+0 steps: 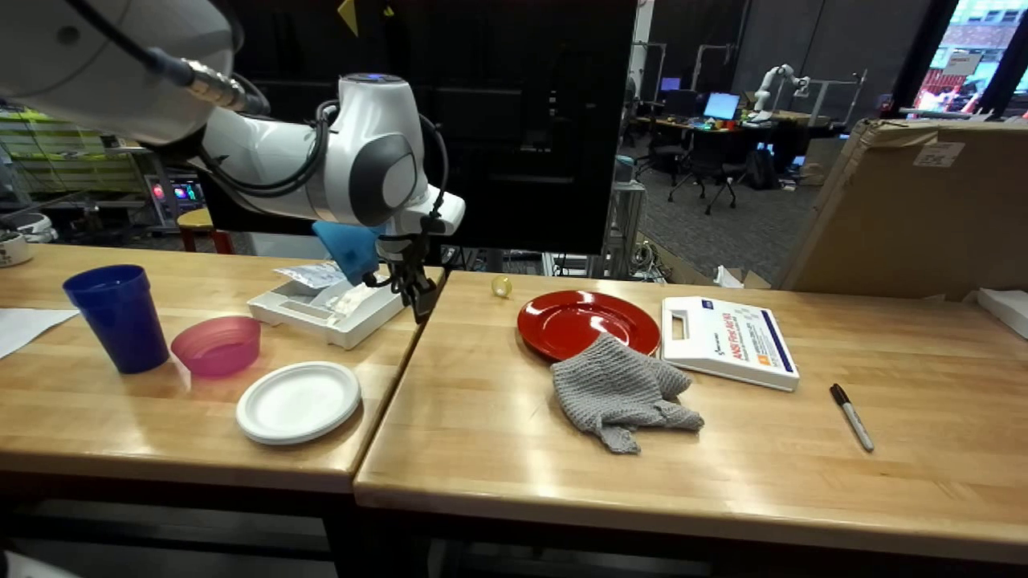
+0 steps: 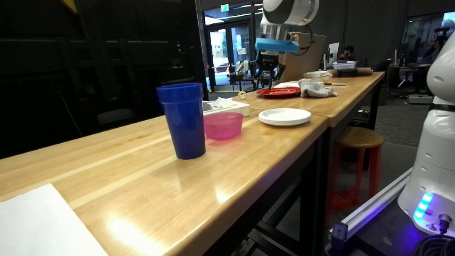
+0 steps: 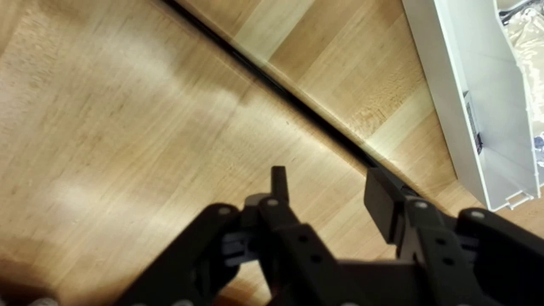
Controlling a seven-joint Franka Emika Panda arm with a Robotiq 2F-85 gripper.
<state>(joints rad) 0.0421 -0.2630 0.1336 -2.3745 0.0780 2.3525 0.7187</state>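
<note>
Wrist view lets us see our jaws standing part way apart, with nothing between the black pads (image 3: 382,205), and the wood of the desk (image 3: 127,140) below them. We hold nothing. The jaws hang over the dark crack (image 3: 297,103) where two desks meet. Closest to them is the open white box (image 3: 446,97), just beside the jaws and lower down, not touching, with shiny packets (image 3: 529,51) inside. On the box's side of the jaws, but farther off, we spot the white plates (image 1: 299,400), the pink bowl (image 1: 215,353) and the blue cup (image 1: 120,321) in an exterior view. On the other side of the jaws a little yellow ring (image 1: 501,286) sits near them, then come the red plate (image 1: 582,315), the gray cloth (image 1: 622,393), the white case (image 1: 731,341) and, well away, the pen (image 1: 853,419). We think this is an in-between step: the jaws are empty and up in the air, not grabbing anything. To us, a grab from here would call for lining the jaws up over one thing, going down slowly, and closing them. If that were the box, its thin wall should slip between the pads without a bump.
</note>
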